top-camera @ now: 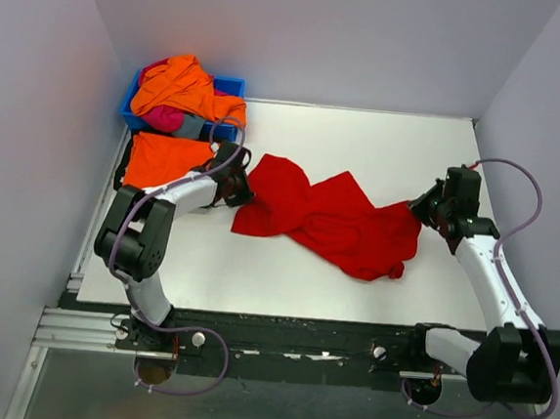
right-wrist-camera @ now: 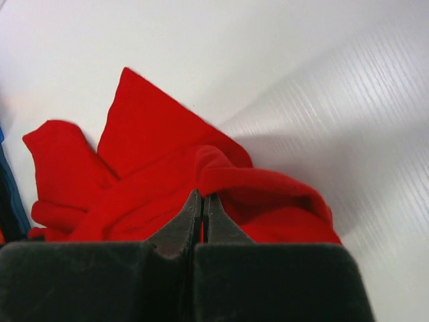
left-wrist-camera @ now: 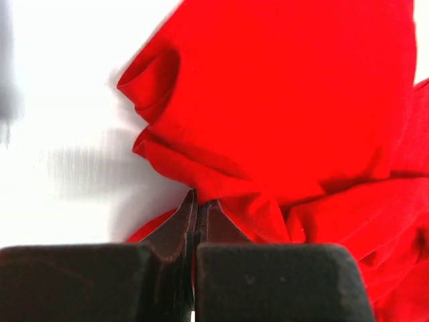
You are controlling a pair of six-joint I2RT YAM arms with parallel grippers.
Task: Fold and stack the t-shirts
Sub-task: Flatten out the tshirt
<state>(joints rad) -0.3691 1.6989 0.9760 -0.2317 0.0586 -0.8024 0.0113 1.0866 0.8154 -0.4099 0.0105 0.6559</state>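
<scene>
The red t-shirt point(top-camera: 333, 219) is lying crumpled mid-worktop point(top-camera: 284, 278), its long axis running left to right between the arms. The left tool point(top-camera: 235, 188) is pinching its left end and the right tool point(top-camera: 425, 209) its right end, both clenched on cloth, seemingly ready to stretch it flat.

Bright, even light; the desk point(left-wrist-camera: 67, 87) glares white and smears with blur left of the red t-shirt point(left-wrist-camera: 281, 100).

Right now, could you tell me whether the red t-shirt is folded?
Not folded: the red t-shirt lies crumpled and bunched across the table.
</scene>
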